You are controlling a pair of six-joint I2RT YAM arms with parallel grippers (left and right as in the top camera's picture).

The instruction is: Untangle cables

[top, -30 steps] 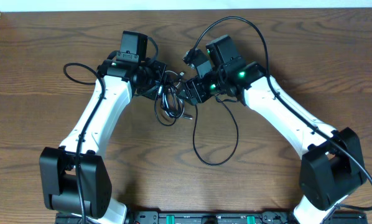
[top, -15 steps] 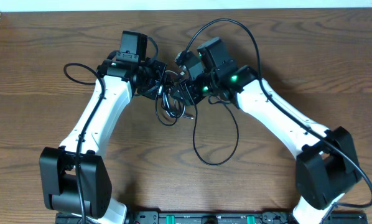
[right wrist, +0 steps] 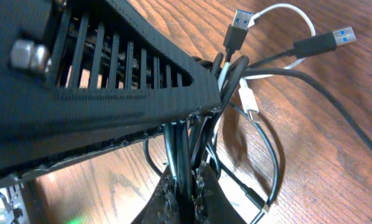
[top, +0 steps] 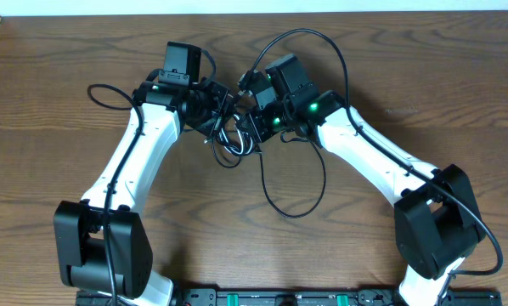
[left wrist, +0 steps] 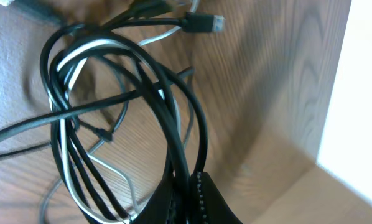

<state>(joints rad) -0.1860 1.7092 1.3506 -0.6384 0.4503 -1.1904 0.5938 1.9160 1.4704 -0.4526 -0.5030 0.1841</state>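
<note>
Bright even light, soft faint shadows; overhead sharp; left wrist view blurred toward top-left

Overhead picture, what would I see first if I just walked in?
The left arm and right arm, both white, lean in and meet over a knot of cables at the middle of the wooden table. The left end effector and right end effector are each shut on strands of it. One long black loop trails toward the near edge.

We see a robotics lab bench: left arm (top: pixel 139 161) and right arm (top: pixel 381 157) (both white-shelled) mounted on a rail (top: pixel 279 298) at the edge of a wooden table (top: pixel 50 102).
</note>
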